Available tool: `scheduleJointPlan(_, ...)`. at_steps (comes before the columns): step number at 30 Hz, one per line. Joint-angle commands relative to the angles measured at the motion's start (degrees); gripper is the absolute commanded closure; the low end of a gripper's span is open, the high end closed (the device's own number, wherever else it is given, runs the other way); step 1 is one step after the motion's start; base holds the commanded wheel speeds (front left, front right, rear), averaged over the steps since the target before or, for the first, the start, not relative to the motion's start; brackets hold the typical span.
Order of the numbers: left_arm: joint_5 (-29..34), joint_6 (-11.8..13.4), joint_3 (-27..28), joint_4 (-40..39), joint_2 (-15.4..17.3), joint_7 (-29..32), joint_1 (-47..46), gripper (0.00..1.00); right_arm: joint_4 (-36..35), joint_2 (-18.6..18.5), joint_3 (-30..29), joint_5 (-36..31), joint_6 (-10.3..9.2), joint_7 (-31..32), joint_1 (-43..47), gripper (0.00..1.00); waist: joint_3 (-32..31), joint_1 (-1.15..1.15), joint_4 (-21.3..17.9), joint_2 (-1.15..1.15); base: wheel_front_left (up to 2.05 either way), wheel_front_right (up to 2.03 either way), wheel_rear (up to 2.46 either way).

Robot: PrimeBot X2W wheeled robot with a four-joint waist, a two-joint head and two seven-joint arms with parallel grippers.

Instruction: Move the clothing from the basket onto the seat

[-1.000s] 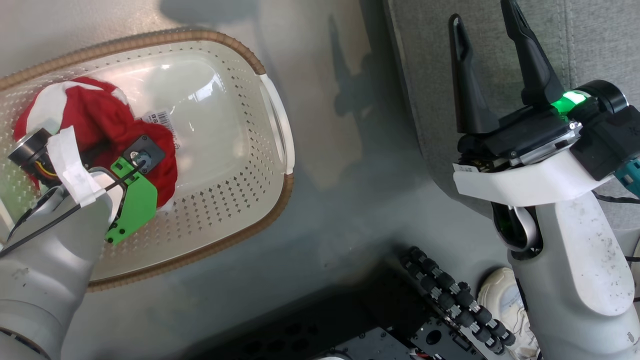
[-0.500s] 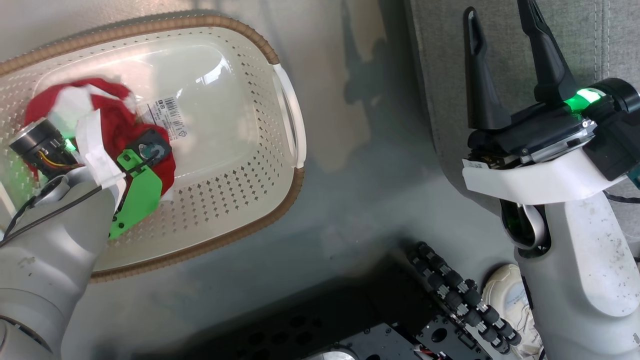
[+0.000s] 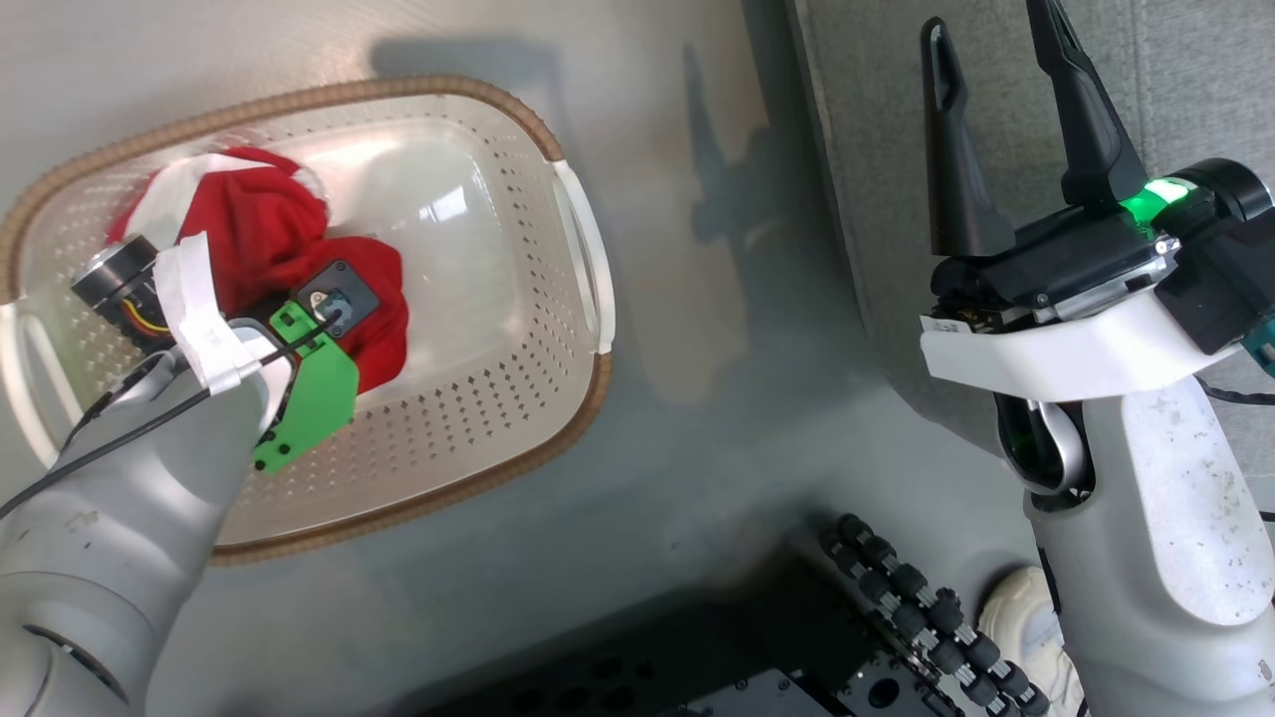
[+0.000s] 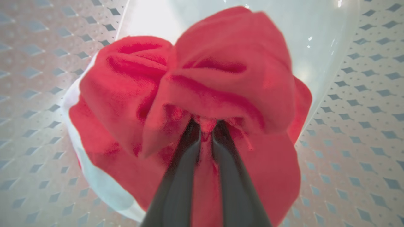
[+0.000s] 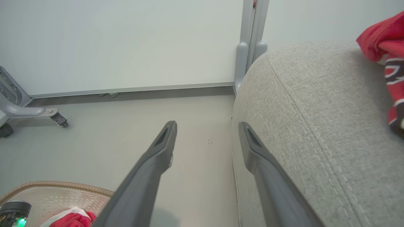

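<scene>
Clothing (image 3: 249, 214) inside basket (image 3: 468, 398), pinched in left gripper (image 4: 205, 124); right gripper (image 5: 207, 126) spread beside seat (image 5: 315, 110), white shoe (image 3: 1011, 617) near.

soft red cloth clothing (image 4: 202, 82); glossy perforated plastic basket (image 3: 518, 329); matt woven seat (image 5: 315, 126).

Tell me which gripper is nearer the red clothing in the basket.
Left. The left gripper is clamped on the clothing inside the basket; the right gripper hangs open by the seat.
</scene>
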Motion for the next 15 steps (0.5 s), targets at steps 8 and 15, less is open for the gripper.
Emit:
scheduleJointPlan(8,-4.65,-0.15,-0.46,-1.11,-3.27,-6.53,2.14,1.00,2.28,-0.13,-1.14,-1.84,-0.04,-0.14,2.04,0.00,-9.46,0.00,4.57,0.00,0.00,0.00,0.00)
scheduleJointPlan(15,-8.15,-0.15,-0.05,-1.46,-5.74,-11.32,4.04,1.00,4.31,-0.14,-2.12,-3.04,-0.04,-0.14,4.35,0.00,-16.58,0.00,7.25,0.00,0.00,0.00,0.00)
